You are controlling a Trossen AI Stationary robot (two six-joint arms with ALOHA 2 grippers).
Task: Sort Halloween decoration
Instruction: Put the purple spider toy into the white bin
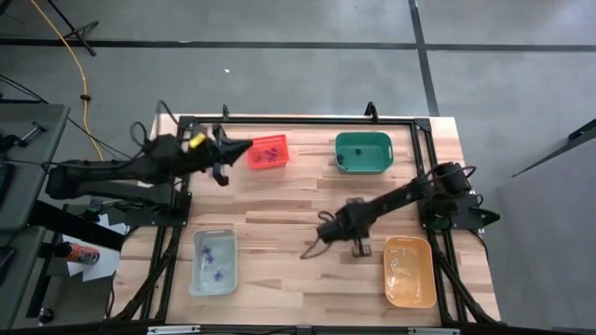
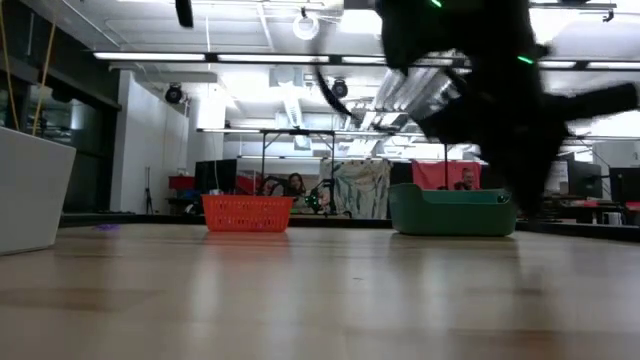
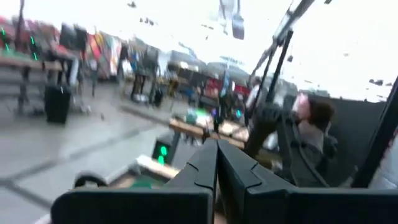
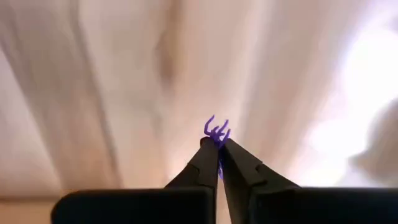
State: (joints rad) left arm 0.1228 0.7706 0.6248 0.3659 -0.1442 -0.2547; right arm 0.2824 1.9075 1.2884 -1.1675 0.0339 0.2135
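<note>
**Q:** Halloween decoration first; where is it?

**A:** Halloween decoration pieces sit in several places; one tiny purple trinket with thin spiky legs (image 4: 216,132) is pinched between the tips of the right gripper (image 4: 217,144), whose dark fingers are pressed together on it above the pale wooden table (image 4: 93,93); more tiny purple trinkets (image 1: 269,153) lie in the small red mesh plastic basket (image 1: 268,141) at the far side of the table; a few other purple trinkets (image 1: 213,263) lie in the clear rectangular plastic bin (image 1: 196,275) at the near left; a small dark trinket (image 1: 344,159) lies in the green plastic tub (image 1: 363,140) at the far right.

**Q:** Where are the two arms?

**A:** From above, the right gripper (image 1: 309,249) reaches over the middle of the table, between the clear bin and the orange plastic tub (image 1: 410,279) at the near right; the left gripper (image 1: 244,147) hangs just beside the red basket's left edge, its fingers (image 3: 205,168) closed flat against each other with nothing seen between them.

**Q:** What does the table-level camera show?

**A:** The red basket (image 2: 247,213) and the green tub (image 2: 450,212) stand well apart on the far part of the wood; a blurred dark arm fills the upper right; a workshop room lies behind.
</note>
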